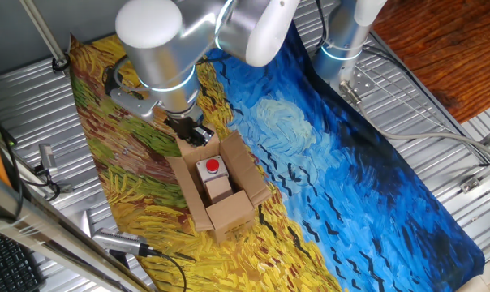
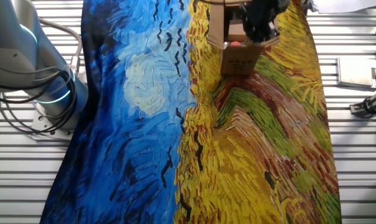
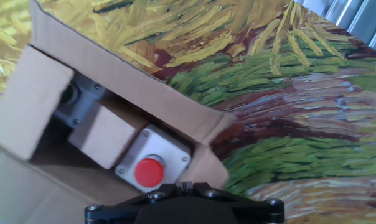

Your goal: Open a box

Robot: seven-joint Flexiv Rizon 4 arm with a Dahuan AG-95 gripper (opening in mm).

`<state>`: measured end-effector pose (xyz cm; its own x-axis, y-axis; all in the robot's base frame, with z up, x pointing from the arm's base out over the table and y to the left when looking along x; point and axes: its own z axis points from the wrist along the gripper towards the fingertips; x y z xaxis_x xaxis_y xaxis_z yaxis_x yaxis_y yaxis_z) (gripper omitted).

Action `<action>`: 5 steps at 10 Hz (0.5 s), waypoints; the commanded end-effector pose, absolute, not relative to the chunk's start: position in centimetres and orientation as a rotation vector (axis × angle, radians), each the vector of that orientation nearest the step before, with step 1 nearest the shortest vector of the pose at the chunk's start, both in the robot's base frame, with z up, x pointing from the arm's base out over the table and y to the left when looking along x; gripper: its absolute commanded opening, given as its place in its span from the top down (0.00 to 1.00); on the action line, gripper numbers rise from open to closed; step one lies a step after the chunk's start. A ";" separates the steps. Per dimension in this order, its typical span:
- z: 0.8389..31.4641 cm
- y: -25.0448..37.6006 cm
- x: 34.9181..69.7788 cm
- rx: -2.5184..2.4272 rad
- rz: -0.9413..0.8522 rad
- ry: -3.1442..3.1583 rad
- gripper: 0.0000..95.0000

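Gripper (image 1: 195,131) is seen low over the far end of the box (image 1: 219,188), and its fingers appear drawn close together, with nothing visibly clamped between them, though the hand view shows only the black body of the gripper (image 3: 184,185) at the bottom edge, so the gap cannot be judged for certain. Just beneath it, in one fixed view, the box sits on the yellow part of the painted cloth (image 1: 326,154), its long flaps already splayed outward and the red button (image 1: 212,166) of the light grey housing (image 1: 215,180) laid bare. The far short flap looks to be the one being dealt with; it would be done well by pressing it outward and down past its crease, slowly, so that the light box is not shoved along the cloth. From the hand view the red button (image 3: 149,172) and a long flap (image 3: 122,81) standing up on the far side are made out, which the others do not show so plainly. In the other fixed view the box (image 2: 238,56) is half hidden behind the gripper (image 2: 261,25) at the far edge, yet the cloth's full spread is given there, blue on the left and yellow on the right.
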<state>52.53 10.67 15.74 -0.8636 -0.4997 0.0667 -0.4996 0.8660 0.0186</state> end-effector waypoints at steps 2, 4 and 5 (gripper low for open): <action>13.9 10.6 52.9 0.808 -0.012 -2.976 1.00; 13.3 10.9 53.1 0.810 -0.001 -2.978 1.00; 13.5 10.9 53.1 0.813 0.007 -2.976 1.00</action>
<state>53.07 10.78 13.85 -0.8593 -0.5082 0.0570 -0.5086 0.8610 0.0091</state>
